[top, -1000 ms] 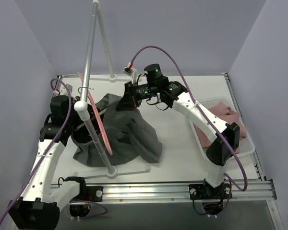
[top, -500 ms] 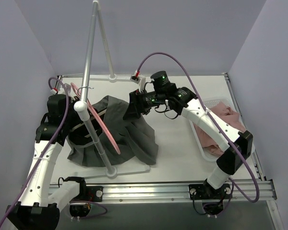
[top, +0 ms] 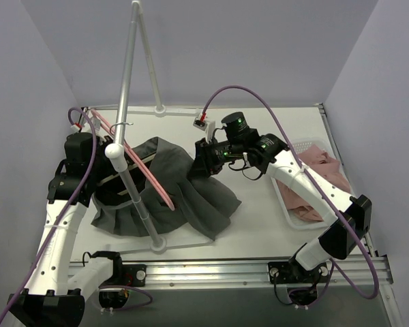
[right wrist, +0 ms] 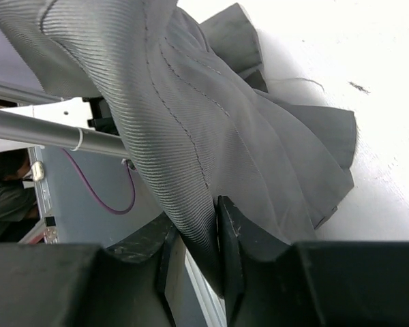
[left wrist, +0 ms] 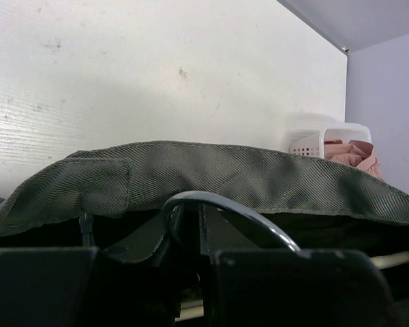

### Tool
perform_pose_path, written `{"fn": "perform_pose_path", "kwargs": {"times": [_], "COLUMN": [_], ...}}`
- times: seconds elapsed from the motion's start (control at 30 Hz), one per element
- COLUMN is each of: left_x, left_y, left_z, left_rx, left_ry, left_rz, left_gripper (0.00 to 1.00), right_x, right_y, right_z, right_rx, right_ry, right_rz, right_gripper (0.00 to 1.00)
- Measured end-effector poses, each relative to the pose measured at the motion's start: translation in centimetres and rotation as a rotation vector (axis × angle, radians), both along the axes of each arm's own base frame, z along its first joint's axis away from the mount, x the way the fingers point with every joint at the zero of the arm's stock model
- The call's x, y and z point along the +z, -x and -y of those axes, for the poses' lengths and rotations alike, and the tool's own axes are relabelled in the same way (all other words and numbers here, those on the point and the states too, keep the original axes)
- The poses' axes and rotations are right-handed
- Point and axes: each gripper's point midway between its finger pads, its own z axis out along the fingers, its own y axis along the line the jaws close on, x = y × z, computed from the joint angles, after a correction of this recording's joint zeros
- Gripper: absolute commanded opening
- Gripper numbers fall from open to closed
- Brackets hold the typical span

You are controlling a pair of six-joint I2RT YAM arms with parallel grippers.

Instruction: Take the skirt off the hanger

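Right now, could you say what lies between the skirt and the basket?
Only bare table, as the top view shows; the right arm passes above.

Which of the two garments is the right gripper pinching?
The grey skirt: the right gripper clamps its fabric. The pink garment lies apart in the white basket.

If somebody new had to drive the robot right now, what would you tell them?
Left hand: at the skirt waistband, grip hidden.
Right hand: shut on a fold of the skirt.
Skirt: held up off the table beside the rack, pink hanger hanging from the rack above it.
Done: skirt gripped.
Left to do: work it free of the hanger.
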Motion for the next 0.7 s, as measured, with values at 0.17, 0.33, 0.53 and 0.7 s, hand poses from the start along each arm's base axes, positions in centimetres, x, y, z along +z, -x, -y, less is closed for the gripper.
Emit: {"fn": "perform_pose_path", "kwargs": {"times": [0.17,0.33,0.53,0.7], "left_x": [-0.2,-0.5,-0.3,0.9], "left_y": [0.1,0.1,-0.4,-0.7], "left_z": [0.0,-0.1,0.0,1.2], "left_rx": [-0.005,-0.009,-0.016,-0.066], "left_ry": [-0.01,-0.02,0.034,0.105], "left_rz": [-0.006,-0.012,-0.022,-0.004], "left_gripper": [0.02,0.02,0.02,0.02], "right_x": [-0.3,-0.2,2.1,3.2], "right_y": [-0.4,-1.9,-4.5,-5.0], "right_z": [0.6,2.2,5.2,7.6], "right_rx": [-0.035,-0.13,-0.323,-0.421], "right_ry": [0.025,0.076,0.087,0.083], "right_rz": [0.004,0.028,0.075,0.045], "right_gripper": [0.0,0.0,0.0,0.0]}}
